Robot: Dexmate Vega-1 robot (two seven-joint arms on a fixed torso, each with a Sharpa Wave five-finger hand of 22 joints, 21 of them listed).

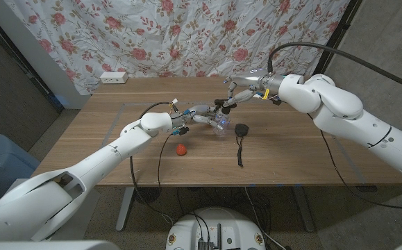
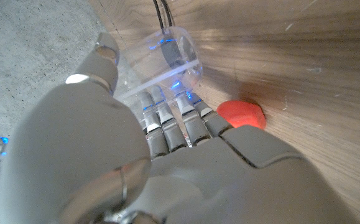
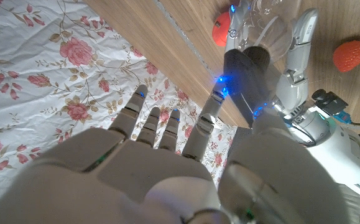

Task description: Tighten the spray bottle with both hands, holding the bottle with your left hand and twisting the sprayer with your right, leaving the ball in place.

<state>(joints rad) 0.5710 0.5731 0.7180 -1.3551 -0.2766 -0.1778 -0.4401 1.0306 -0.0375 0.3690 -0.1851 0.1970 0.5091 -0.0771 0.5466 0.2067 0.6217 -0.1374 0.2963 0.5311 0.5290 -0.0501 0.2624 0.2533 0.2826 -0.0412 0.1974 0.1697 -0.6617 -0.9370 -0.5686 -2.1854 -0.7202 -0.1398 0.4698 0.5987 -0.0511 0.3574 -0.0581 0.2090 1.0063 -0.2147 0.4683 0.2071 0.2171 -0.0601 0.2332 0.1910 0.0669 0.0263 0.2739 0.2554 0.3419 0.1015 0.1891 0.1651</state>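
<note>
Mid-table, left hand [image 1: 202, 115] grips the bottle [image 1: 221, 124]; right hand [image 1: 234, 95] pinches its sprayer [image 3: 248, 74], ball [image 1: 180, 149] nearby.

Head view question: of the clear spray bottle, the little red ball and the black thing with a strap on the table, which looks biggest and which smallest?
1. Black thing with a strap, mostly because the strap trails out long.
2. Clear spray bottle, though the left hand and right hand hide part of it, so this ranking is unsure.
3. Red ball, plainly smallest.
</note>
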